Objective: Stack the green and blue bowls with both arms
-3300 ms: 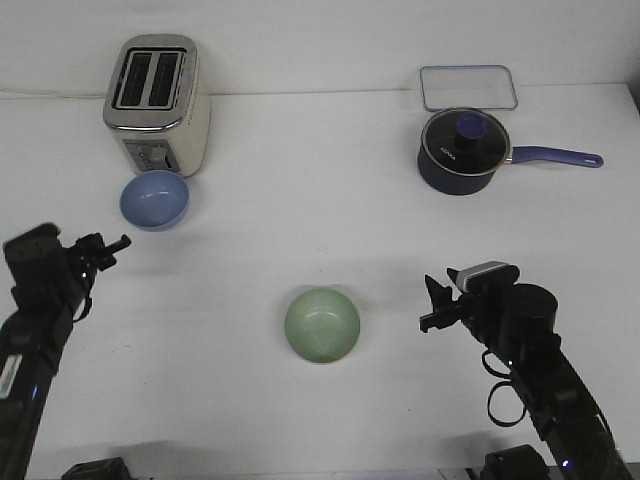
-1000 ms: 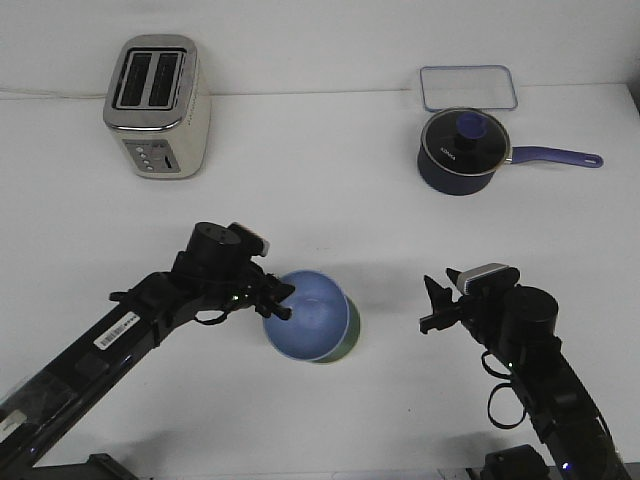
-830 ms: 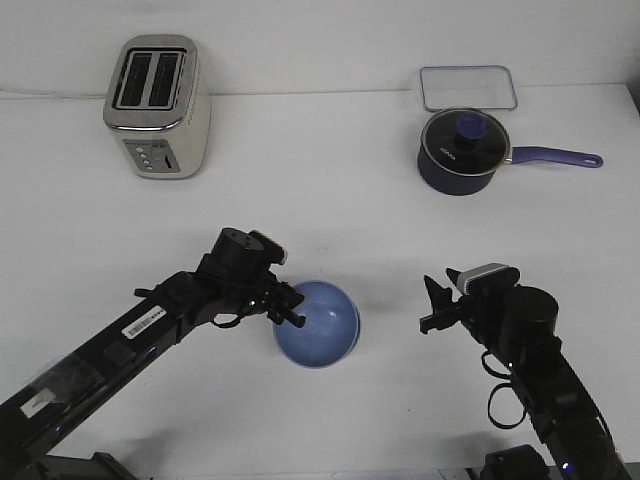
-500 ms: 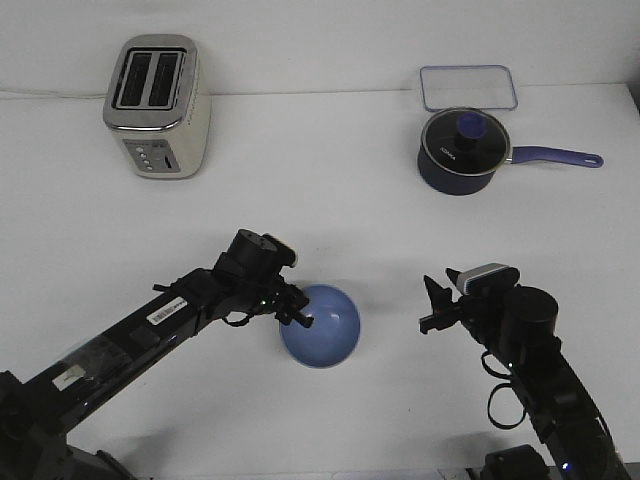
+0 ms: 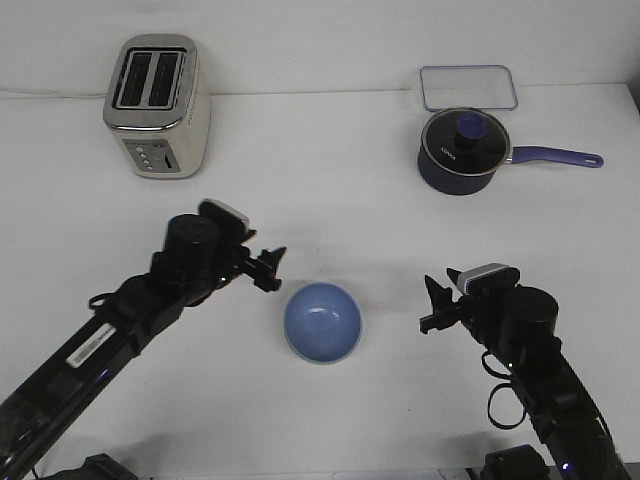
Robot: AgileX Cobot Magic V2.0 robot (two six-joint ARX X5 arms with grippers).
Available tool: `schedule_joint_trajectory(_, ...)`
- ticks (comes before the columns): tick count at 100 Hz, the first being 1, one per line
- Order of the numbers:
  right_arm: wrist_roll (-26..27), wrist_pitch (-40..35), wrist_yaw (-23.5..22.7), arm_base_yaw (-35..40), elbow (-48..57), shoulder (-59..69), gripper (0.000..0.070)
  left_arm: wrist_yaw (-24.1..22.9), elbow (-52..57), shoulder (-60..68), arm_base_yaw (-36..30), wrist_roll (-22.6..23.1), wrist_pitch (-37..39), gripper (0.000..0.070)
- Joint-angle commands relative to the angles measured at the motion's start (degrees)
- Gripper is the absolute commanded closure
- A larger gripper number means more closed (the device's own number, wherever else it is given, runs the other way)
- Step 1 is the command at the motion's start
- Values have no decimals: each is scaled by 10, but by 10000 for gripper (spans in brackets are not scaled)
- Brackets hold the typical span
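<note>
The blue bowl [image 5: 322,320] sits nested in the green bowl at the table's front middle. Only a thin pale green edge [image 5: 325,362] shows under its near rim. My left gripper [image 5: 268,268] is open and empty, just up and left of the bowls and apart from them. My right gripper [image 5: 433,305] is open and empty, to the right of the bowls with a gap between.
A cream and silver toaster [image 5: 155,105] stands at the back left. A dark navy lidded saucepan [image 5: 462,152] with a purple handle [image 5: 555,156] stands at the back right, with a clear flat container [image 5: 468,87] behind it.
My left gripper carried the blue bowl from beside the toaster onto the green bowl, let go of it and drew back up and to the left. The right arm has not moved.
</note>
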Motion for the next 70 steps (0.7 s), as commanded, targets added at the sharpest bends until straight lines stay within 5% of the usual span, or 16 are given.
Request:
schedule_joint_trajectory(1,-3,8,0,2,3,1,406,-34,11,-30,20,25,8,261)
schedule_joint_trajectory(15,-15,12,0,2,3,-9,414,-42,10,-98,87,50,-8,298)
schedule_joint_trajectory(21,-30,10,2,2,3,-20,469,-39,5,-120,116,50,-26,347)
schedule_joint_trajectory(35,-58,0,24,2,-1,-68,688,-23,-77,-196,174,51,-12,578)
schedule_joint_trajectory(41,-66,3,41,2,-10,-98,700,-23,-140,-243,193,51,24,695)
schedule_joint_trajectory(70,-76,52,129,2,-84,-251,700,-26,-446,-492,256,-5,243,688)
